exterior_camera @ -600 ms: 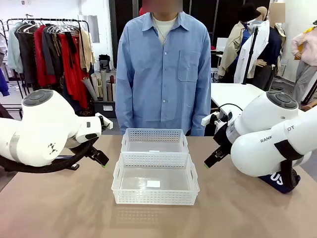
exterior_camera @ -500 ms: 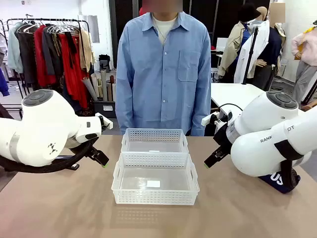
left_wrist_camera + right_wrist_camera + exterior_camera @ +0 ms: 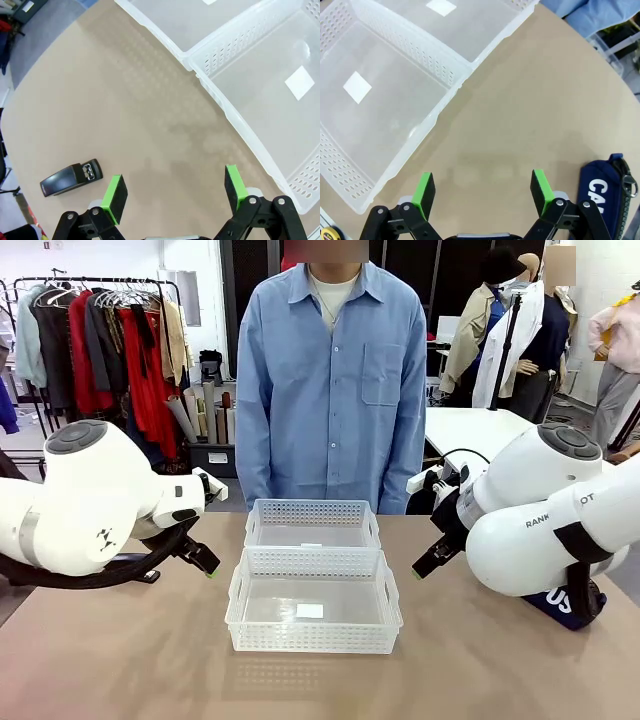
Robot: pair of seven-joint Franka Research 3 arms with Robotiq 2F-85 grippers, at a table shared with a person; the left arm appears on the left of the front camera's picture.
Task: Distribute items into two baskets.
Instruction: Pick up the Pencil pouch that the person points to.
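— Checked the left gripper (image 3: 175,192)?
— Did. Found it spread wide above the bare table (image 3: 150,100), holding nothing. Spotted the stapler (image 3: 71,178) lying flat on the table just beside one green pad (image 3: 114,196), well apart from the baskets.
— And the right gripper (image 3: 482,190)?
— Much the same: gaped wide, gripped nothing. Saw the pouch (image 3: 607,192) lying on the table off to one side of it, also apart from the baskets (half hidden behind the arm from the front).
— Looked into the baskets?
— Yes. Found one basket (image 3: 313,645) nearer, with the other basket (image 3: 312,512) right behind it, seemingly touching. Saw nothing in either but a white label (image 3: 310,611) on the floor.
— Feared anything from there?
— Plenty. Judged the stapler small and low, so feared skidding it away with an off-centre close, or pinching it crooked and dropping it short. Reckoned the pouch soft and likely to sag, so feared catching a rim on a low carry and shoving the light baskets askew. Worried too about sending both arms over the middle together and knocking them, or dropping both items into one basket
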